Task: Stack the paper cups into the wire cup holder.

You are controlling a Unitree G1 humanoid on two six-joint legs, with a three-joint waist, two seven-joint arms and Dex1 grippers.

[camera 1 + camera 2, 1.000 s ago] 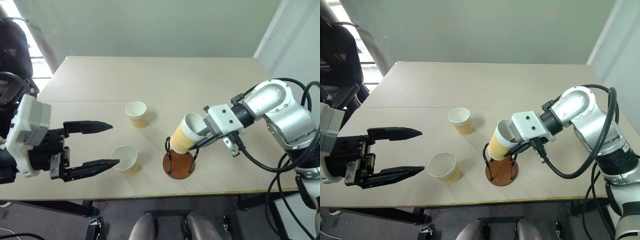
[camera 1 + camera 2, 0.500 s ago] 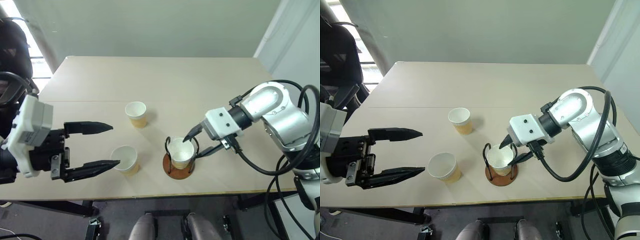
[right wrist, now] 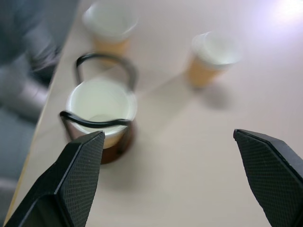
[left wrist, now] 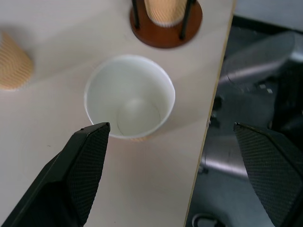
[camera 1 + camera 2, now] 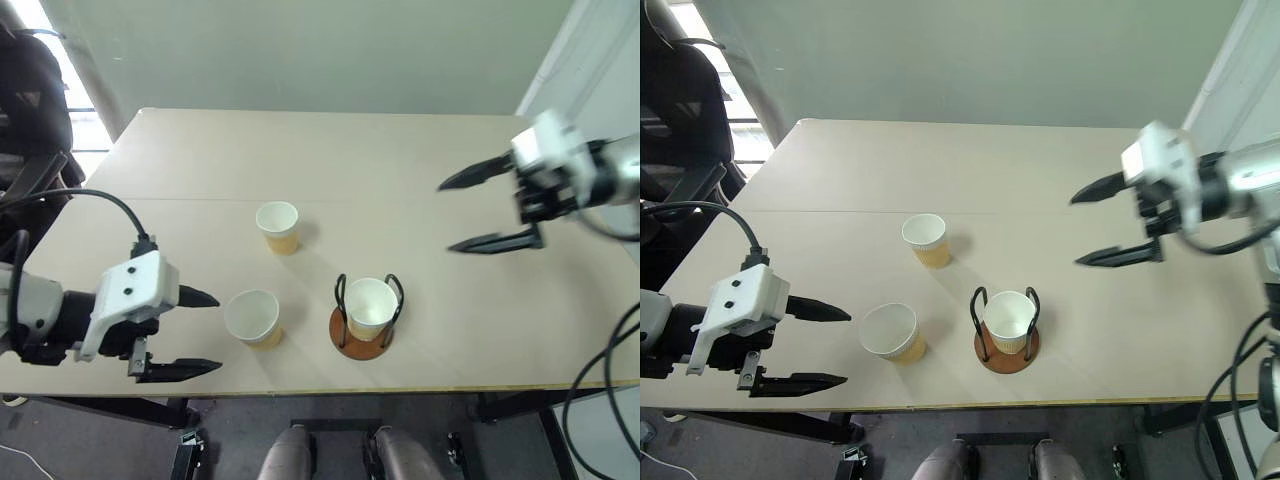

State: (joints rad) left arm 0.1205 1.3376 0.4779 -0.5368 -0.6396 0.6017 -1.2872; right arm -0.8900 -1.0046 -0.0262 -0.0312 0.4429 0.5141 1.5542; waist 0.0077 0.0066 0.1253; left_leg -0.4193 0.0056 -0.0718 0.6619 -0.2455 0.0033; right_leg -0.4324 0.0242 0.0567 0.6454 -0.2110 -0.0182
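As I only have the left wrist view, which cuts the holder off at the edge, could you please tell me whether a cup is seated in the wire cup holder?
Observer: Yes, the seated paper cup stands upright, mouth up, between the two loops of the wire cup holder.
Operator: Thank you. Is the right gripper close to it?
Observer: No, the right gripper is open and well apart from the holder, over the right side of the table.
Operator: And is the cup at the edge of my view upright?
Observer: Yes, that far paper cup stands mouth up, beyond the near paper cup in front of the open left gripper.
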